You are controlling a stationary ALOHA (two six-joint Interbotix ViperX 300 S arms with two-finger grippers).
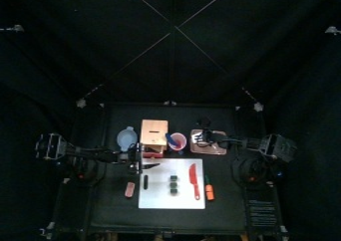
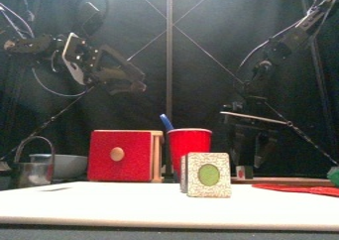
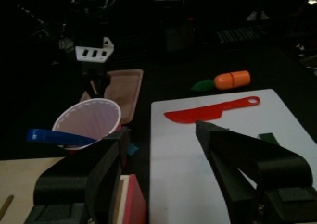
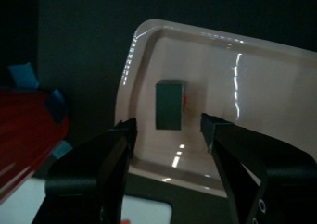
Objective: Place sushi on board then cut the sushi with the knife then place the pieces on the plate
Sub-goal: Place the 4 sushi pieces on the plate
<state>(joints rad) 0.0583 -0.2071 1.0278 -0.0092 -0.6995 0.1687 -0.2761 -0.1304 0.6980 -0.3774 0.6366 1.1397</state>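
The dark green sushi roll (image 1: 172, 185) lies on the white cutting board (image 1: 186, 200) and stands near and large in the front view (image 2: 207, 175). A red knife (image 1: 194, 175) lies flat on the board beside it (image 3: 210, 110). One dark sushi piece (image 4: 169, 107) rests on the pink tray (image 4: 235, 80). My right gripper (image 4: 168, 140) hovers open over that piece, its jaws apart on either side and not touching it. My left gripper (image 3: 161, 149) is open and holds nothing, above the board's back left corner (image 1: 140, 165).
The wooden box with a red drawer front (image 2: 125, 155) and the red cup (image 2: 188, 150) holding a blue knife (image 3: 50, 135) stand behind the board. A blue-grey bowl (image 1: 127, 138) sits at the back left. A carrot toy (image 1: 208, 193) lies right of the board, and a metal container (image 2: 38, 168) stands at the far left.
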